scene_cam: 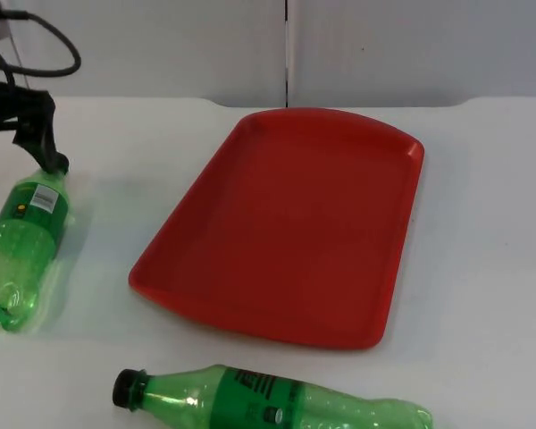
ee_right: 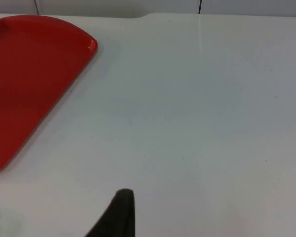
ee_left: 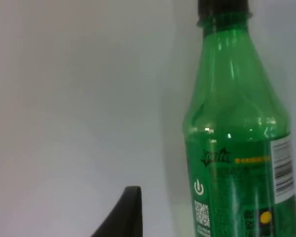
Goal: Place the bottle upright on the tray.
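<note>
Bottle (scene_cam: 25, 246) | green plastic, lying flat | left claw (scene_cam: 46, 152) at cap

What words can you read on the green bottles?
"Sprite": on the label of the left bottle, lying by the left gripper.
Its power sign, QR code and barcode show; the small print is too blurred.
The front bottle: label print unreadable.
The tray: no writing.
</note>
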